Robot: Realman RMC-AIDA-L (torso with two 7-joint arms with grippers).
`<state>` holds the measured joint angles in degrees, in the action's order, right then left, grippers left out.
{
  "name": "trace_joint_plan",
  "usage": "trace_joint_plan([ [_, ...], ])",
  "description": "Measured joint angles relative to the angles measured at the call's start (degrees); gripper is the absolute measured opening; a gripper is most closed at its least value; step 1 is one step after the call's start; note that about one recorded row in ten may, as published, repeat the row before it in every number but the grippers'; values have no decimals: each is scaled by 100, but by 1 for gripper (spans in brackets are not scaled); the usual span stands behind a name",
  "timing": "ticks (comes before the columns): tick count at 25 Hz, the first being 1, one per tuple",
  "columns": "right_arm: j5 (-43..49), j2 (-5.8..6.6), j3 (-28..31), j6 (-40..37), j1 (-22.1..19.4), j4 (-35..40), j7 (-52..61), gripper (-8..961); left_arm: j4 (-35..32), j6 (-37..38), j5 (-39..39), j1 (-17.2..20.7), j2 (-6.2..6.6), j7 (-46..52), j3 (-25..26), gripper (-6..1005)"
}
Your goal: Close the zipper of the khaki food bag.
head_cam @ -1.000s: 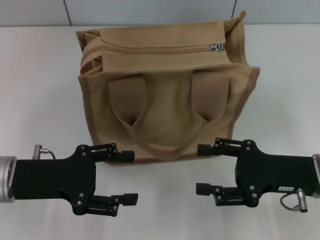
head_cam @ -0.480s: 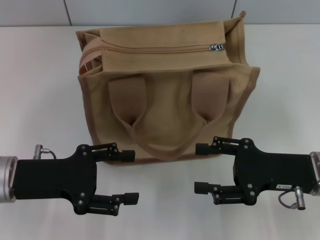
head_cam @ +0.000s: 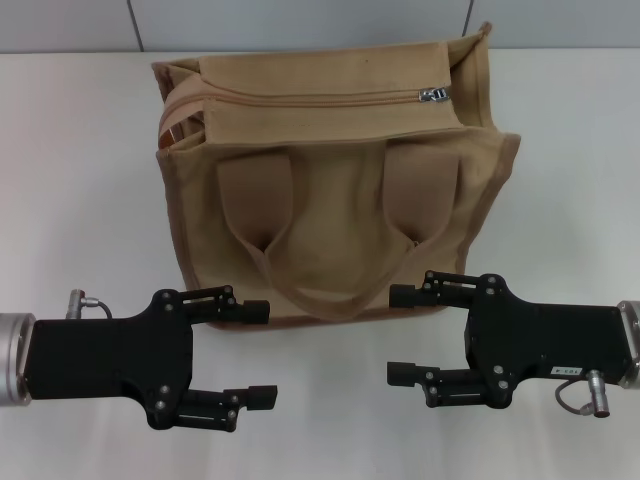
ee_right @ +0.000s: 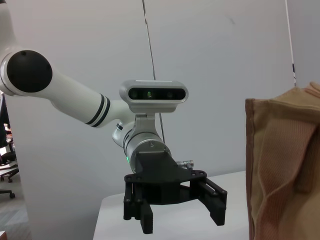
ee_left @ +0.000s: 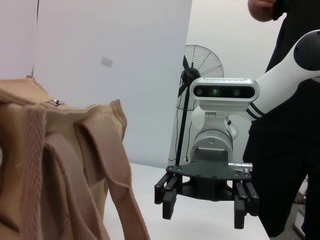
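Observation:
The khaki food bag [head_cam: 330, 200] stands upright at the table's middle back, its one strap handle hanging down its front. The zipper [head_cam: 320, 98] runs along its top between two flaps, with the silver pull tab [head_cam: 432, 95] near the right end. My left gripper [head_cam: 260, 354] is open and empty, in front of the bag's lower left corner. My right gripper [head_cam: 399, 335] is open and empty, in front of the lower right corner. The two grippers face each other. The left wrist view shows the bag [ee_left: 50, 165], the pull tab [ee_left: 55, 103] and the right gripper [ee_left: 205, 216]. The right wrist view shows the bag's side [ee_right: 285, 165] and the left gripper [ee_right: 182, 221].
The white table [head_cam: 80, 200] stretches to both sides of the bag. A grey wall [head_cam: 300, 20] runs behind it. In the left wrist view a fan [ee_left: 200, 65] and a person in black [ee_left: 290, 150] stand beyond the table.
My right gripper has shifted slightly to the left, toward the left gripper. The left gripper and the bag have not moved.

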<state>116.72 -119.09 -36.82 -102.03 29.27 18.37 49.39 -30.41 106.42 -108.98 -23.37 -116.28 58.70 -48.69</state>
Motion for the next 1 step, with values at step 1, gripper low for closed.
trace_joint_plan([
  [1, 0, 0, 0, 0, 0, 0, 0, 758, 0, -1, 0, 0, -1, 0, 0, 825],
])
